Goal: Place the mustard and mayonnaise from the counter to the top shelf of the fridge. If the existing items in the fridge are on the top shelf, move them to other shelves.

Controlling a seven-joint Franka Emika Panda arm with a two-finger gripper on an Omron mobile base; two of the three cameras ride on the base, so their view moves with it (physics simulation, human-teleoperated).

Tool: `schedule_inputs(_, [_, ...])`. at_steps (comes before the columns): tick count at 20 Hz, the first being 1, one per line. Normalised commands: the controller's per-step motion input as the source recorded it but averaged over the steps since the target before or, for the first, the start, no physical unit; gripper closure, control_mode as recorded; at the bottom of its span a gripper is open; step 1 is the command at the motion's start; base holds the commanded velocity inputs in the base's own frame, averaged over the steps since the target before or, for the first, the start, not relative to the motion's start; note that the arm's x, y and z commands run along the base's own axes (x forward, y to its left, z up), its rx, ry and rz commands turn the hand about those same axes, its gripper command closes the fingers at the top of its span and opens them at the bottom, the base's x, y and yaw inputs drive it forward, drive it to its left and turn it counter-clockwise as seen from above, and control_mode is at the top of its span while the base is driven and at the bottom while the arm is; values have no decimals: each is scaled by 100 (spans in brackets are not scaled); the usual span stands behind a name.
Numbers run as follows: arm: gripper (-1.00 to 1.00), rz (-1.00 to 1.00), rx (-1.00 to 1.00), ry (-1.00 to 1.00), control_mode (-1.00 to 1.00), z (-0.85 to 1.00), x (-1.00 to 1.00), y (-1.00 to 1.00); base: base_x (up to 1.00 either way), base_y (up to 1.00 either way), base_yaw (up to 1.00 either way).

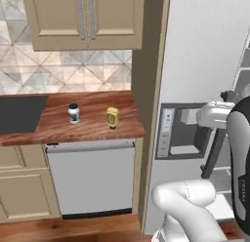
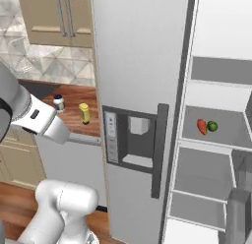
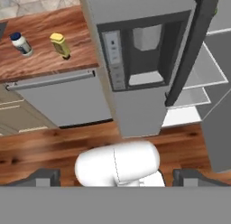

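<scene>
The mayonnaise (image 1: 73, 113), a white jar with a blue lid, stands on the wooden counter (image 1: 93, 129). The yellow mustard bottle (image 1: 113, 117) stands a little to its right, apart from it. Both also show in the hand view, the mayonnaise (image 3: 21, 44) and the mustard (image 3: 60, 45) at the upper left, far from the hand. My gripper (image 3: 118, 178) is open, its fingertips (image 3: 43, 177) wide apart with nothing between them, high above the floor in front of the fridge. An orange-red item (image 2: 202, 126) and a green one (image 2: 212, 125) lie together on a fridge shelf (image 2: 231, 137), with another shelf above.
The fridge's left door (image 2: 138, 90) with its dispenser (image 2: 135, 139) is closed; the right compartment stands open with several shelves. A dishwasher (image 1: 90, 177) sits under the counter, a dark cooktop (image 1: 19, 114) at its left, and cabinets (image 1: 85, 19) above.
</scene>
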Motion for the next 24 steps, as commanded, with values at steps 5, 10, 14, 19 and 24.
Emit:
schedule_inputs(5, [-100, 0, 0, 0, 100, 0, 0, 0, 38, 100, 4])
schedule_inputs(10, [-100, 0, 0, 0, 100, 0, 0, 0, 48, 97, 0])
schedule_inputs(14, [-100, 0, 0, 0, 100, 0, 0, 0, 82, 69, 0])
schedule_inputs(19, [-100, 0, 0, 0, 100, 0, 0, 0, 84, 26, 0])
schedule_inputs(24, [-100, 0, 0, 0, 100, 0, 0, 0, 65, 0, -2])
